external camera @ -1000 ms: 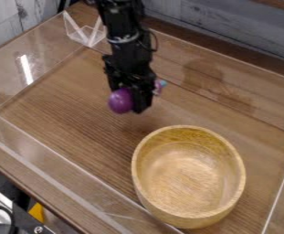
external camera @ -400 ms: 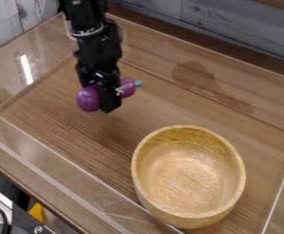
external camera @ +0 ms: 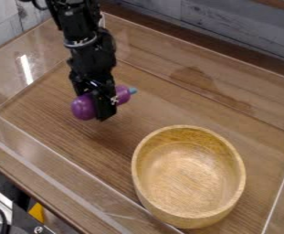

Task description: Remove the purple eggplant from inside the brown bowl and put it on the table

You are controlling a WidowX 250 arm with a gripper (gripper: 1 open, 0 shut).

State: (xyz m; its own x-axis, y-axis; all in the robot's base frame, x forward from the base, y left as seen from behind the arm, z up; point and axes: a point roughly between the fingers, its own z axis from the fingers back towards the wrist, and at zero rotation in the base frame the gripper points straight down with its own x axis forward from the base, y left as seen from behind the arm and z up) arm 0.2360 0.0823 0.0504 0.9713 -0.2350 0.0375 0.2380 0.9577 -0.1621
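Note:
The purple eggplant [external camera: 86, 105] hangs just above the table [external camera: 193, 87], left of centre, with its small light blue stem cap pointing right. My gripper [external camera: 98, 105] reaches down from the upper left and is shut on the eggplant's middle. The brown bowl [external camera: 189, 175] stands at the lower right with nothing inside it, well apart from the gripper. Whether the eggplant touches the tabletop I cannot tell.
Clear acrylic walls [external camera: 22, 64] border the tabletop on the left, front and right. A grey panelled wall [external camera: 242, 23] runs behind the table. Cables and a dark floor area [external camera: 10, 215] show at the bottom left outside the enclosure.
The gripper has carried the eggplant leftward and then lower toward the tabletop. The bowl has stayed in place.

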